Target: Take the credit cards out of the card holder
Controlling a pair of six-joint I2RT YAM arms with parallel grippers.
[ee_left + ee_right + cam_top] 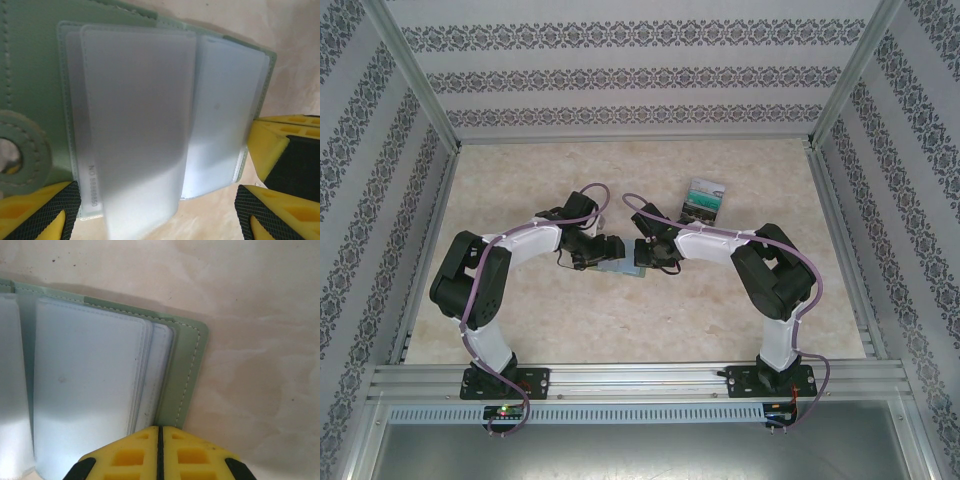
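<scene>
- Tabletop [570,330]: pale marbled surface, shown across the frame's centre.
- Wall panels [620,80]: floral bands, seen at top and sides.
- Aluminium rail [640,375]: laid along the lower edge.

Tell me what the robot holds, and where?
The card holder is gripped. The left gripper stands open across the card holder; the right gripper is shut on its edge.

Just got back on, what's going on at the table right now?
The green card holder lies open in the middle of the table. The left gripper is open, straddling the holder's frosted plastic sleeves, which look empty. The right gripper is shut on the edge of the cover. The credit cards lie on the table farther back, clear of the holder.
</scene>
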